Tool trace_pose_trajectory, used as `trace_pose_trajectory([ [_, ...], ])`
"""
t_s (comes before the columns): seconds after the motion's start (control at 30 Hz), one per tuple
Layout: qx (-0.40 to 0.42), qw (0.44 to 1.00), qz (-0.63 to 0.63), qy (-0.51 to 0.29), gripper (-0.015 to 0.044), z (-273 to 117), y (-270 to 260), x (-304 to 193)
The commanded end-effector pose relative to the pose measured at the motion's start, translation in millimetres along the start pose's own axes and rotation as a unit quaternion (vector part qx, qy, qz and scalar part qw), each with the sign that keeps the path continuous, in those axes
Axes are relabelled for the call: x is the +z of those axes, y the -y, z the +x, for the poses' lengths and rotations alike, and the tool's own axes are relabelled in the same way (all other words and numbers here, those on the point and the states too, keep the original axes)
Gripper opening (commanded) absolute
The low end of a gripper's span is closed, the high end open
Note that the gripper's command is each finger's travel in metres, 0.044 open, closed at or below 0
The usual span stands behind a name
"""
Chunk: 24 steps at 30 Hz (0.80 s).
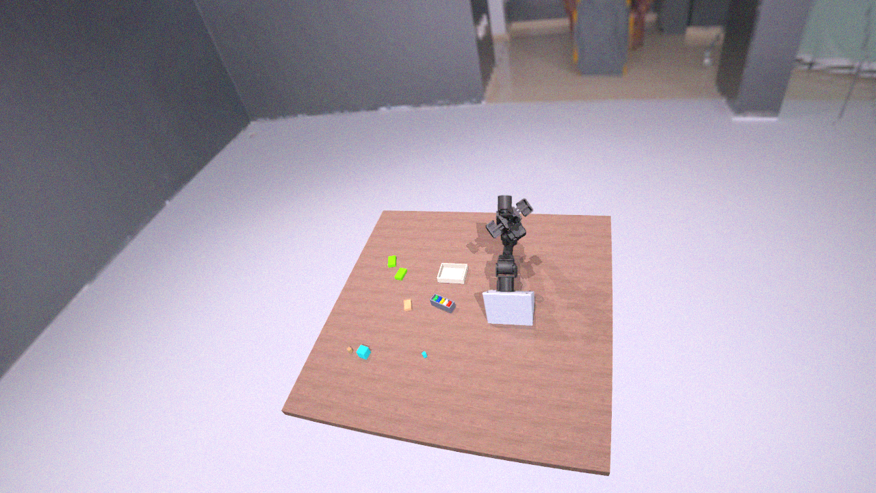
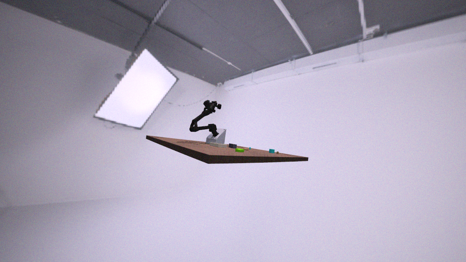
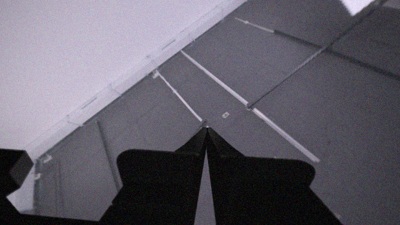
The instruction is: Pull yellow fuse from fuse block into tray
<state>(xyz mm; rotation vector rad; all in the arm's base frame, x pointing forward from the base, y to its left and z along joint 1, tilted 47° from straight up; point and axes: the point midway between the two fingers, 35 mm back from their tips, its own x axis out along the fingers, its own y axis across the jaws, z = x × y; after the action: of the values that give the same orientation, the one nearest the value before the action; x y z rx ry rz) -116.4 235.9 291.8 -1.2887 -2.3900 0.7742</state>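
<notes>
Black gripper (image 3: pixel 206 131) fingers meet at their tips with nothing between them; the wrist view looks up at ceiling panels, so the tool points away from the work. The arm (image 1: pixel 506 245) is folded high above its grey base block (image 1: pixel 508 307), near the far edge of the wooden counter (image 1: pixel 465 392); no part of it is near the fuses.

Step in hand, by judgement: the start, before any approach; the yellow fuse (image 1: pixel 443 300) sits seated in the fuse block (image 1: pixel 442 302), among blue, green and red fuses, just beside the base toward the counter's left edge. The cream tray (image 1: pixel 452 272) lies just beyond the block, toward the far edge; it appears to hold nothing.

Next move calls for: swinging the tool downward; spreading the jaws; descending squarely over the yellow fuse alone. Neighbouring fuses stand close; lateral error risks contact.

Green, orange and cyan blocks lie well apart toward the left edge; irrelevant.
</notes>
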Motion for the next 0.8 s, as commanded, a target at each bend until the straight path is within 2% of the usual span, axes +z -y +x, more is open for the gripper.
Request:
trace_pose_trajectory([
  [0.0, 0.006, 1.0, 0.005, 0.0, 0.0026, 1, -3, 0],
  [0.07, 0.057, 0.997, 0.044, 0.0, 0.0068, 7, -25, -3],
  [0.17, 0.169, 0.977, 0.131, -0.012, 0.0068, 12, -76, -9],
  [0.37, 0.377, 0.876, 0.29, -0.076, 0.0068, -7, -178, -16],
  [0.57, 0.545, 0.709, 0.411, -0.177, 0.0068, -61, -266, -13],
  [0.77, 0.667, 0.49, 0.479, -0.295, 0.0068, -140, -331, 1],
])
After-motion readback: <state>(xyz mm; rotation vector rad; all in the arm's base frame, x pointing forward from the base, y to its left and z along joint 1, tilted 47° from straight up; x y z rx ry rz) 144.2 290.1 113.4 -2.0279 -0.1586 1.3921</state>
